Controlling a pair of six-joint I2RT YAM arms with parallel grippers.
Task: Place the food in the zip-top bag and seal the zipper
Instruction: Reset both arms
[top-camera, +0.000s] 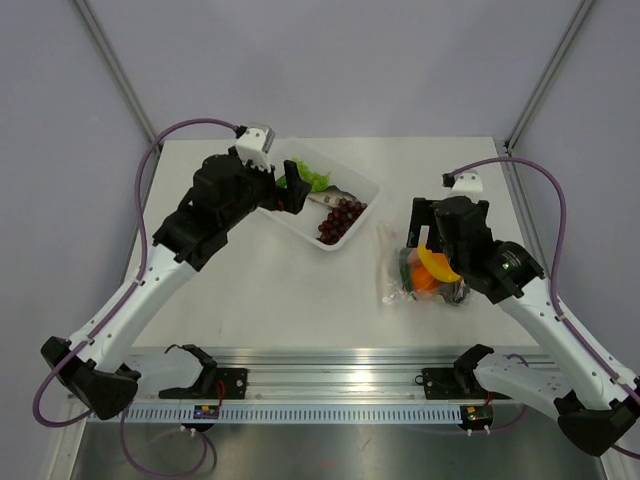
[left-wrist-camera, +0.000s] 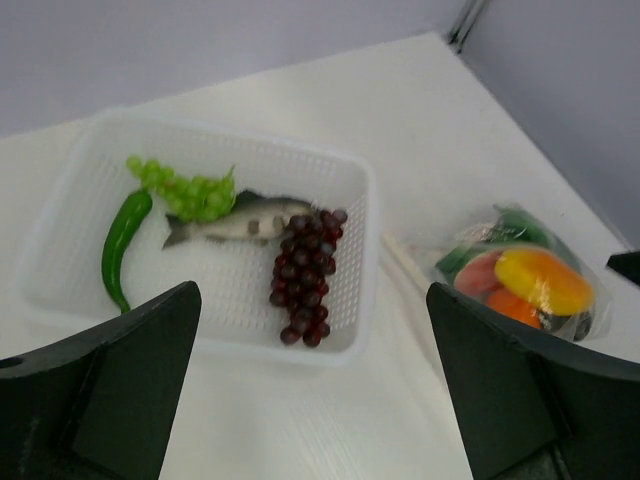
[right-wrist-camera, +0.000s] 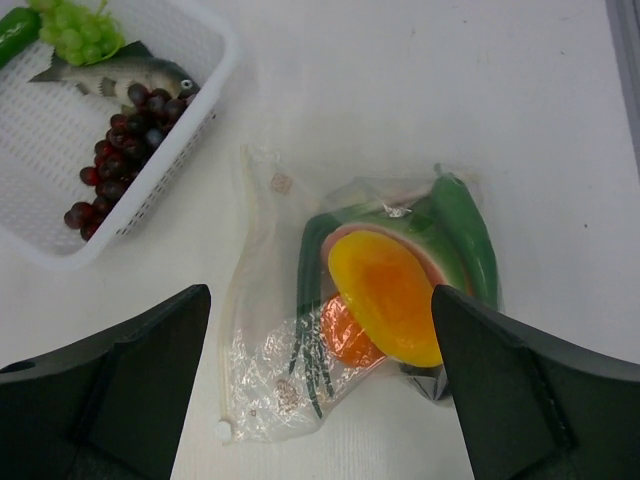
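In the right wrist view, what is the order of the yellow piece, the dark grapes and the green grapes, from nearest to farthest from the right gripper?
1. yellow piece, in the bag, just ahead of the right gripper.
2. dark grapes, in the basket, upper left.
3. green grapes, at the basket's far corner, top left.

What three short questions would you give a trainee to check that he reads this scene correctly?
1. True or false: the dark grapes lie inside the zip-top bag.
2. Which thing lies in the white basket? A: the toy fish. B: a yellow piece. C: an orange piece.
3. Fill the gap: the left fingers and the right fingers stand ___ and hold nothing.

Key: 1 false, they lie in the white basket. 2 A. 3 open.
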